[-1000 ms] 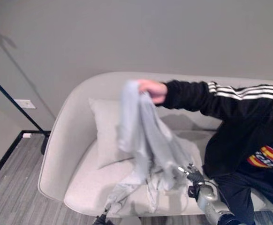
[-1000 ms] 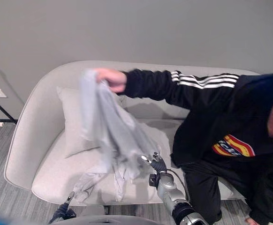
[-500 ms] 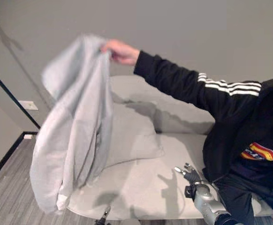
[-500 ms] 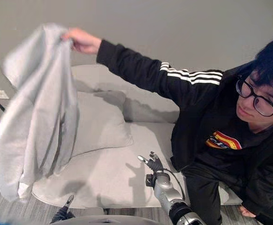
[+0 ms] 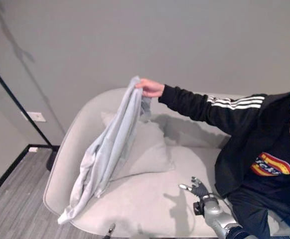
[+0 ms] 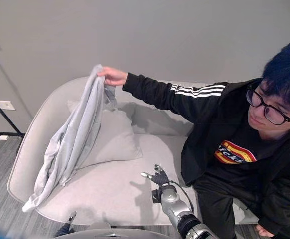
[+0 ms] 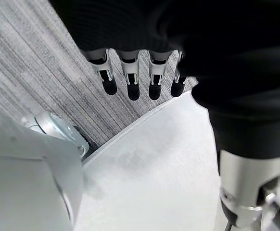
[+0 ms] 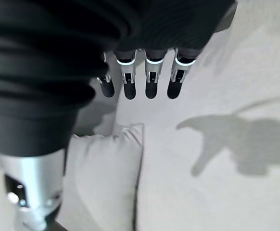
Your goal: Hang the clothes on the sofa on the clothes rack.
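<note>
Since 0.5 s ago the person's hand (image 6: 113, 76) has lowered the grey garment (image 6: 69, 144) from high above the sofa (image 6: 28, 149), so it now drapes down over the sofa's left side beside the cushion (image 6: 116, 139).

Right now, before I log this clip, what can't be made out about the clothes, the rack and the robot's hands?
- Grey garment: bunched as it hangs from the person's hand, so its type is unclear.
- Clothes rack: just a black pole, cut off by the left eye view's edge.
- Left hand: thumb partly hidden behind its dark cover.
- Right hand: empty over the sofa.
</note>
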Controlling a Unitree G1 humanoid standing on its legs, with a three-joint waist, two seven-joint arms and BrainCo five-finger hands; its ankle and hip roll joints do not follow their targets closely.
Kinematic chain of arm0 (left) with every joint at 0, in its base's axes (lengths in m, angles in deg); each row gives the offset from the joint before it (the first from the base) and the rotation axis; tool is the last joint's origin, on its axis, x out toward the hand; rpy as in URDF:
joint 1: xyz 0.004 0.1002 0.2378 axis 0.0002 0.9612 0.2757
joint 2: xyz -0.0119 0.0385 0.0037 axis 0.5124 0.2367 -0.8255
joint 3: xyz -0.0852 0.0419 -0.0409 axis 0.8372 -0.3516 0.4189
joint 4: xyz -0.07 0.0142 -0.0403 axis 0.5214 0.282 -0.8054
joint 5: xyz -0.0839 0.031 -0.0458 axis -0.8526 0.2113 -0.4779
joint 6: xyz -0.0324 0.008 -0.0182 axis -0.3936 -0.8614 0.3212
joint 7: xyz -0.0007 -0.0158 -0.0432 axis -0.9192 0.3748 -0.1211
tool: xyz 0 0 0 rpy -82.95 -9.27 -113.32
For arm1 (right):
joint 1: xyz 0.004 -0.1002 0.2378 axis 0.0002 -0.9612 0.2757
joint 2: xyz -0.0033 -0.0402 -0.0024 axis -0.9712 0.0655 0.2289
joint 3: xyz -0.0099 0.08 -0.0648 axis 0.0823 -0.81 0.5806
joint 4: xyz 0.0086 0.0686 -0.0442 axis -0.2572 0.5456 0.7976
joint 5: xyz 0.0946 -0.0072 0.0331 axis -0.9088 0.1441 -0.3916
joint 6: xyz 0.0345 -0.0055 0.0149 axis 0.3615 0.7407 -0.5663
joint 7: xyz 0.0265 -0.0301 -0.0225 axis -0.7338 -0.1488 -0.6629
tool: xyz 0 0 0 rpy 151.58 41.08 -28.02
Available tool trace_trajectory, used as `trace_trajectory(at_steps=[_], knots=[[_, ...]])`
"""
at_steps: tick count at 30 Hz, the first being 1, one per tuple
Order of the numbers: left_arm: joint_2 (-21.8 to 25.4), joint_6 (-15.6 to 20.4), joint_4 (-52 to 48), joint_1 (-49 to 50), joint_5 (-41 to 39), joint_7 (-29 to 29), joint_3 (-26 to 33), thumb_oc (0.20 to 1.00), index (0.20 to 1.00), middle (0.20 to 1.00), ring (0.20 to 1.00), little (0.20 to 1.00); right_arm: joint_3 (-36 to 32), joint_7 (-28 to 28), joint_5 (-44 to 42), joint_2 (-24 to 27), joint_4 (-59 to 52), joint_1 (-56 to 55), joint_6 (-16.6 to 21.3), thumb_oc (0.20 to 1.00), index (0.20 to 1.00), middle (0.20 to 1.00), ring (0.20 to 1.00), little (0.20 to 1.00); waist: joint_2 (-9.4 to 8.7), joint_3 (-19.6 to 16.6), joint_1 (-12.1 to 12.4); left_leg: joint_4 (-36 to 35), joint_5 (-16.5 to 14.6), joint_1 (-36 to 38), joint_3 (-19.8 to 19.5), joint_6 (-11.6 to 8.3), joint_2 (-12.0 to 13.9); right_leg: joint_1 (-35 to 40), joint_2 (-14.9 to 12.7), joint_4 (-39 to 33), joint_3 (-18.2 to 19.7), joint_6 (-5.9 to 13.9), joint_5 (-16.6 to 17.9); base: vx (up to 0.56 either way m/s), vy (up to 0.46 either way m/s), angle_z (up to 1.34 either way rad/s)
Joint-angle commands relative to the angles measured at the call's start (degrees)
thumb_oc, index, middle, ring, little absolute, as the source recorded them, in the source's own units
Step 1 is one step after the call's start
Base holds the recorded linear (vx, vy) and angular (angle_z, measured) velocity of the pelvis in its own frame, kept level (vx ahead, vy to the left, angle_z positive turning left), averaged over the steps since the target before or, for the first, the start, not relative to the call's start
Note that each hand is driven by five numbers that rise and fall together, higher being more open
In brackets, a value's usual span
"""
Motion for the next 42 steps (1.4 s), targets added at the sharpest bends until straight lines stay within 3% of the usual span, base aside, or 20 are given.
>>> trace_trajectory(at_steps=[1,3,4,5,9,14,20,23,25,26,27,28,30,31,33,34,36,38,40,42], knots=[[1.1,0.9,0.9,-2.2,-0.4,-0.3,-1.9,1.000,1.000,1.000,1.000,1.000,-0.2,0.1,1.3,-0.9,-0.5,3.8,1.7,1.000,1.000,1.000,1.000,1.000,1.00,3.1,2.9,3.1,0.9,-2.2,-2.5,-5.46,7.8,-4.6,-1.6,4.2,-0.7,-2.56,-3.0,-0.22,-0.182,0.33],[0.6,1.3,-0.3,-2.0,-1.5,-0.4,-2.4,1.000,1.000,1.000,1.000,1.000,-0.1,-0.1,2.3,-1.3,3.5,5.3,1.5,1.000,1.000,1.000,1.000,1.000,2.76,4.4,4.2,1.4,6.6,-3.4,-4.8,-7.50,8.0,-5.0,0.0,3.7,-2.3,-3.15,-3.1,-0.16,-0.090,0.38],[0.6,1.3,-0.3,-2.0,-1.5,-0.4,-2.4,1.000,1.000,1.000,1.000,1.000,-0.2,-0.1,2.3,-1.3,3.5,5.3,1.5,1.000,1.000,1.000,1.000,1.000,2.77,4.4,4.1,1.4,6.6,-3.4,-4.9,-7.52,8.0,-4.9,0.0,3.7,-2.4,-3.17,-3.1,-0.23,-0.046,0.46],[0.1,1.5,0.1,-2.6,-2.5,-0.2,-2.5,1.000,1.000,1.000,1.000,1.000,-0.5,-0.4,3.2,-1.3,7.1,7.3,1.3,1.000,1.000,1.000,1.000,1.000,3.91,5.9,5.3,0.9,11.3,-5.2,-6.6,-9.15,7.6,-5.6,0.1,3.2,-4.5,-3.36,-2.5,-0.21,-0.093,0.52],[-0.6,1.8,1.6,-1.8,-4.4,-1.0,-0.2,1.000,1.000,1.000,1.000,1.000,-1.5,-1.5,6.2,-1.5,13.5,7.9,-0.1,1.000,1.000,1.000,1.000,1.000,2.62,4.6,5.1,1.0,7.2,-3.5,-3.8,-8.97,8.4,-6.7,-2.7,-0.5,-6.8,-2.18,-0.7,-0.14,0.003,0.78],[-1.0,2.5,3.6,-2.1,-1.2,-2.0,0.2,1.000,1.000,1.000,1.000,1.000,-3.1,-1.7,6.2,-1.7,16.4,6.4,0.3,1.000,1.000,1.000,1.000,1.000,3.81,0.7,1.7,-1.3,6.0,5.3,-0.9,-10.43,14.6,-8.2,-6.2,-4.7,-7.7,-0.07,3.8,-0.09,0.174,0.43],[-1.4,3.4,4.5,-2.7,2.0,-1.4,-1.2,1.000,1.000,1.000,1.000,1.000,-5.5,-1.5,6.5,-0.2,17.9,5.4,0.9,1.000,1.000,1.000,1.000,1.000,6.10,-1.1,-1.9,-2.9,10.7,8.4,0.2,-12.24,18.4,-10.8,-10.9,-3.9,-9.3,2.17,6.7,-0.05,0.268,0.39],[-1.8,3.9,6.2,-2.6,0.2,-1.8,-0.4,1.000,1.000,1.000,1.000,1.000,-9.3,-2.6,6.5,1.6,19.4,4.4,1.1,1.000,1.000,1.000,1.000,1.000,6.60,-1.4,-4.3,-5.5,13.6,7.5,1.3,-12.25,20.9,-12.7,-17.9,-2.4,-10.9,5.69,10.2,-0.01,0.624,0.45],[-1.9,4.2,6.9,-2.4,-1.1,-1.9,0.1,1.000,1.000,1.000,1.000,1.000,-10.2,-2.7,5.9,2.1,18.6,4.1,1.1,1.000,1.000,1.000,1.000,1.000,6.17,-1.2,-4.5,-5.6,9.7,6.6,-0.4,-12.25,19.8,-12.9,-20.4,-2.0,-9.6,7.63,11.9,0.08,0.448,0.55],[-2.1,3.7,7.7,-2.5,-1.1,-1.5,0.5,1.000,1.000,1.000,1.000,1.000,-10.8,-2.5,5.6,2.3,18.3,4.2,1.1,1.000,1.000,1.000,1.000,1.000,5.97,-1.2,-4.6,-5.4,4.3,6.4,-0.2,-12.25,19.8,-13.2,-21.4,-1.8,-9.5,8.37,12.5,0.10,0.595,0.46],[-1.8,3.5,8.2,-3.3,-0.4,-1.5,-0.3,1.000,1.000,1.000,1.000,1.000,-12.1,-2.8,5.6,2.2,18.0,3.5,1.1,1.000,1.000,1.000,1.000,1.000,4.60,-0.7,-4.9,-1.4,-5.9,4.3,1.8,-12.01,19.0,-12.6,-25.0,-1.7,-9.8,10.11,14.9,0.09,0.751,0.22],[-1.1,3.2,7.4,-4.2,1.1,-1.6,-1.5,1.000,1.000,1.000,1.000,1.000,-13.0,-3.3,5.6,2.0,17.2,2.8,0.7,1.000,1.000,1.000,1.000,1.000,2.65,0.4,-5.0,4.3,-12.5,2.1,2.1,-10.91,16.6,-11.5,-28.2,-1.7,-9.9,11.51,19.0,0.04,0.794,0.63],[0.2,3.3,6.5,-5.5,2.3,-1.8,-2.1,1.000,1.000,1.000,1.000,1.000,-14.1,-3.5,4.6,1.3,15.7,2.2,0.4,1.000,1.000,1.000,1.000,1.000,0.43,1.8,-4.6,8.3,-16.3,-0.3,2.5,-9.19,13.8,-11.7,-32.0,-0.9,-10.3,11.63,26.2,-0.01,0.455,0.65],[0.3,3.3,6.5,-5.5,2.3,-1.8,-2.1,1.000,1.000,1.000,1.000,1.000,-14.1,-3.5,4.6,1.2,15.6,2.2,0.4,1.000,1.000,1.000,1.000,1.000,0.28,1.8,-4.6,8.4,-16.4,-0.4,2.6,-9.11,13.6,-11.8,-32.2,-0.9,-10.2,11.63,26.3,-0.03,0.374,0.46],[2.8,3.5,4.2,-7.3,4.2,-3.0,-2.8,1.000,1.000,1.000,1.000,1.000,-14.9,-3.9,1.7,-0.4,13.2,2.7,0.3,1.000,1.000,1.000,1.000,1.000,-1.29,4.1,-4.4,10.5,-19.2,-1.0,4.1,-6.06,10.5,-13.3,-36.2,0.4,-12.2,11.63,37.7,-0.07,0.538,0.00],[3.7,3.3,3.9,-7.5,5.5,-3.3,-3.1,1.000,1.000,1.000,1.000,1.000,-13.9,-3.9,2.2,-0.7,12.3,2.8,0.5,1.000,1.000,1.000,1.000,1.000,-0.96,4.8,-5.0,11.4,-19.7,-0.9,4.5,-3.69,8.7,-14.2,-35.9,3.0,-12.0,11.63,34.8,-0.02,0.611,-0.36],[5.6,2.4,3.9,-7.6,7.5,-3.0,-3.3,1.000,1.000,1.000,1.000,1.000,-12.4,-4.4,3.2,-0.6,8.0,1.4,1.3,1.000,1.000,1.000,1.000,1.000,-1.36,5.2,-6.7,9.9,-19.3,-0.1,4.1,-1.34,5.3,-17.3,-30.1,7.5,-4.9,9.06,26.1,0.04,0.567,-0.03],[6.4,1.7,4.5,-6.9,9.3,-1.8,-3.0,1.000,1.000,1.000,1.000,1.000,-10.8,-4.1,2.5,-0.1,4.6,0.1,2.0,1.000,1.000,1.000,1.000,1.000,-0.83,4.6,-7.1,8.3,-19.0,1.7,5.5,0.28,3.4,-20.1,-24.3,11.8,-2.9,6.13,17.2,0.04,0.423,-0.03],[6.9,1.4,5.2,-7.0,10.1,-1.7,-2.9,1.000,1.000,1.000,1.000,1.000,-10.4,-4.0,2.4,0.3,3.3,-0.3,2.5,1.000,1.000,1.000,1.000,1.000,-0.84,4.5,-7.5,7.4,-18.9,2.5,6.1,1.03,1.9,-21.0,-21.5,13.2,-3.4,4.71,14.3,0.04,0.279,-0.72],[7.4,1.8,5.1,-7.3,8.5,-2.0,-0.9,1.000,1.000,1.000,1.000,1.000,-9.7,-4.4,2.5,1.2,2.7,-1.3,3.1,1.000,1.000,1.000,1.000,1.000,-1.83,5.6,-8.7,5.8,-19.4,6.2,7.9,2.62,-1.7,-24.0,-14.3,14.5,-3.5,2.58,11.3,0.10,0.304,-0.32]])
